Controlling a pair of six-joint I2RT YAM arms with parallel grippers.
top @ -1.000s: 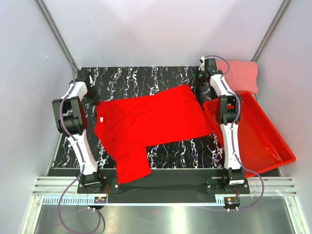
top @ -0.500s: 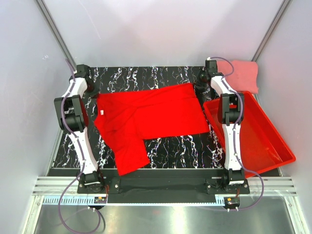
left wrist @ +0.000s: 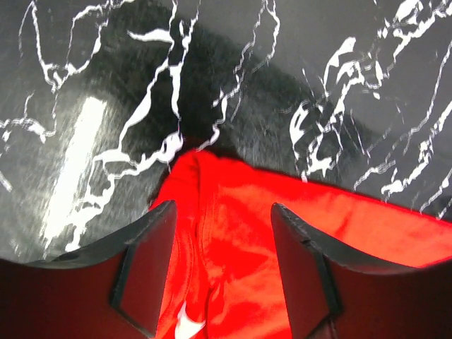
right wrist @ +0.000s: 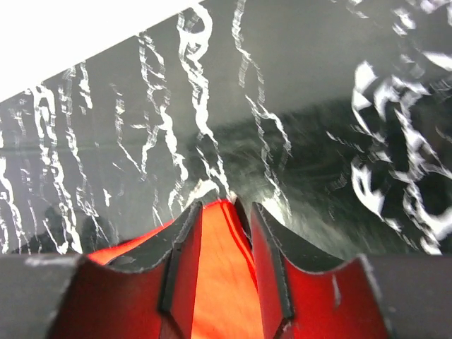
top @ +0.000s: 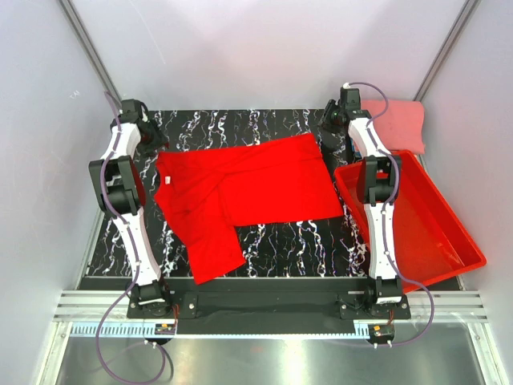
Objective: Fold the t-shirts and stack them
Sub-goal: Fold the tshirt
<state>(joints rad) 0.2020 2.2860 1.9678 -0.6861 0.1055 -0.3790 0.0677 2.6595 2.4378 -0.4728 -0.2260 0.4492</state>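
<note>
Left side first. The left arm is reaching along the left edge of the table toward the far left corner. The left gripper is hanging just over the far left corner of the red t-shirt. Its jaws are standing released, well apart. Both fingers are straddling a bunched fold of red cloth without pinching it. A white label is showing on the shirt near that end.

Middle. The red t-shirt is lying spread across the centre of the black, white-veined table. Its long side is running from the far left toward the far right. One flap is trailing down toward the near edge, left of centre.

Right side. The right arm is stretching along the right side to the far edge. The right gripper is sitting over the shirt's far right corner. Its jaws are parted too, though more narrowly. Red cloth is showing flat in the gap between the fingers. I cannot tell whether the pads are touching the cloth.

A red bin is sitting angled at the right edge, just beside the shirt's right hem. A pink t-shirt is lying folded at the far right corner, beyond the bin.
</note>
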